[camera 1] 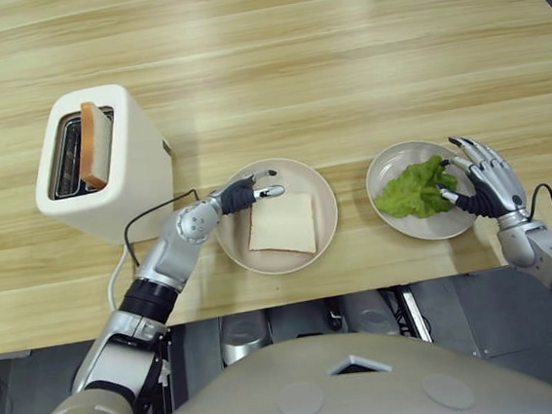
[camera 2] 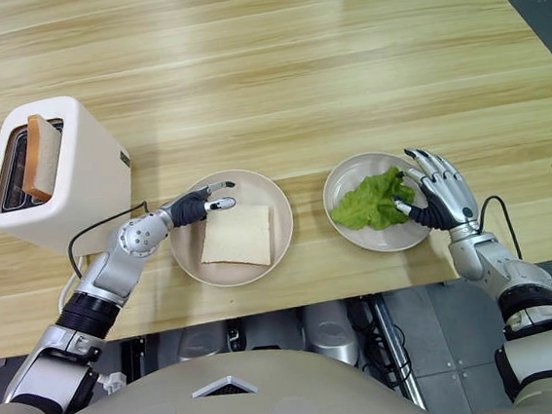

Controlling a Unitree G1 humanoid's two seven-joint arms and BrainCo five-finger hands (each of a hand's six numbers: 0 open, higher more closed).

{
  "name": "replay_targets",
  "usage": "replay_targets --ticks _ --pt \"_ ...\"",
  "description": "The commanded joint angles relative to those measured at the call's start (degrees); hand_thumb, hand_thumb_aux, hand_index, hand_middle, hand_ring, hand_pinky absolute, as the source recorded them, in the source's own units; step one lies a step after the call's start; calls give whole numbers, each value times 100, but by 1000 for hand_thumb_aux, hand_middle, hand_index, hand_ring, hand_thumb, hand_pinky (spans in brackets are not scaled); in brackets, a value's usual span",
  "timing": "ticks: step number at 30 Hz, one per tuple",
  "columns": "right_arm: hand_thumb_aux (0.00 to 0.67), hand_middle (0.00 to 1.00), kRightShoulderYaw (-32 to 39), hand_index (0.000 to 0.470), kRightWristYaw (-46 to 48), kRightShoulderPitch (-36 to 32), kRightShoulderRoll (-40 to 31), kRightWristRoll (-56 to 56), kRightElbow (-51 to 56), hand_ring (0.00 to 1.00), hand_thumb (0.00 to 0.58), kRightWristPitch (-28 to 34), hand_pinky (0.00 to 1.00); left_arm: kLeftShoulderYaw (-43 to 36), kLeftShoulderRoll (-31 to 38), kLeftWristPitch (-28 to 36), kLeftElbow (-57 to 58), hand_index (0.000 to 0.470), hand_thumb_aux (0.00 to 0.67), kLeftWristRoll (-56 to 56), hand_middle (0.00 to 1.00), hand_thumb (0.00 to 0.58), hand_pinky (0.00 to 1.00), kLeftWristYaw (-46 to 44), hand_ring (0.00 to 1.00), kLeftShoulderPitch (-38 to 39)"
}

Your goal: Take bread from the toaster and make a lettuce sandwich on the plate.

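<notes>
A white toaster [camera 1: 106, 169] stands at the left with one bread slice [camera 1: 96, 144] upright in its slot. A second bread slice [camera 1: 283, 224] lies flat on the beige plate [camera 1: 325, 202] near the table's front. My left hand [camera 1: 247, 193] hovers over that plate's left rim, fingers extended and holding nothing. A lettuce leaf [camera 1: 414, 192] rests on a smaller plate [camera 1: 386, 165] to the right. My right hand [camera 1: 484, 183] sits at that plate's right side, its fingers spread and touching the lettuce's right edge.
The toaster's black and white cord [camera 1: 139, 222] runs from its base toward the table's front edge, beneath my left arm. Bare wooden tabletop [camera 1: 320, 56] stretches behind the plates and toaster.
</notes>
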Motion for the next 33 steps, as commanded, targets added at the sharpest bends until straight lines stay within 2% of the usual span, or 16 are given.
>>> replay_targets --ticks 1,16,33 --pt "389 0 173 267 84 60 -4 21 30 0 478 -89 0 -30 193 11 -301 0 0 292 0 0 0 14 0 14" --pt "397 0 181 272 228 159 -164 209 -101 0 484 -228 0 -147 355 374 -1042 0 0 1084 0 0 0 -26 0 300" --pt "391 0 213 269 455 291 -319 317 -234 0 480 -507 0 -67 183 396 -1007 0 0 1016 0 0 0 138 0 396"
